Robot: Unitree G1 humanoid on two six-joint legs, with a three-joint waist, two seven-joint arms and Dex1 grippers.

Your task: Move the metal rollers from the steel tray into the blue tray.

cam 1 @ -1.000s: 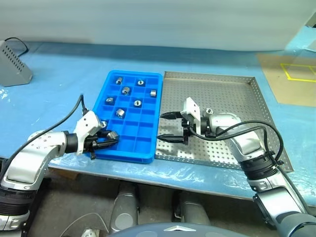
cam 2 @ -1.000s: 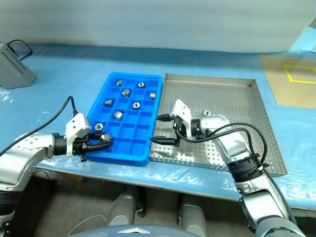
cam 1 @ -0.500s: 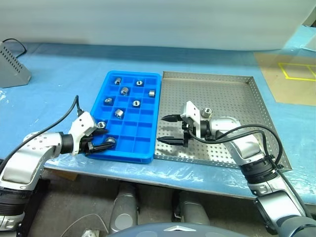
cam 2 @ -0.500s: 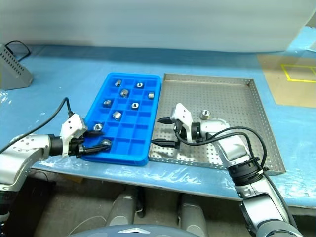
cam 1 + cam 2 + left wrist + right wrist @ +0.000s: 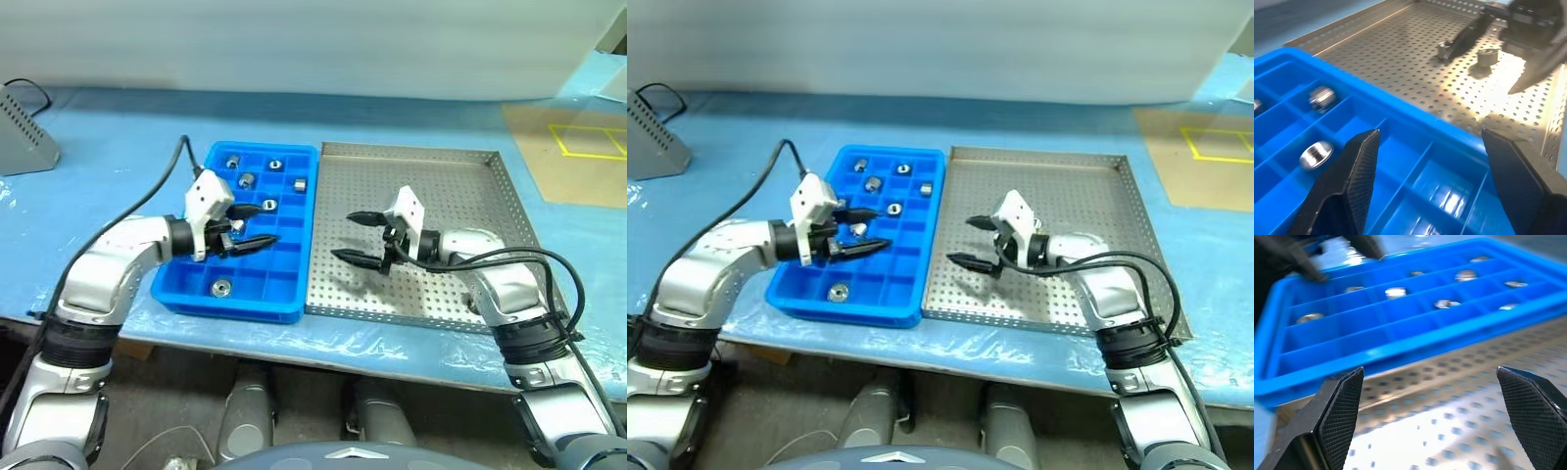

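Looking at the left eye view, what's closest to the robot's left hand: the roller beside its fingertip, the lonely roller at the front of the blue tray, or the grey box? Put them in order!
1. Small grey metal roller, mid blue plastic tray, right beside the left hand.
2. Lone grey metal roller, front row, towards the robot.
3. Grey perforated box, far off at the table's left edge.

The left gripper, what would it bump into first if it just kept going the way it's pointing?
Probably the blue tray's right wall, since the open left gripper hangs low over its compartments, aimed at the steel tray. If it clears that wall, the two rollers and the right gripper come next; depth is unclear.
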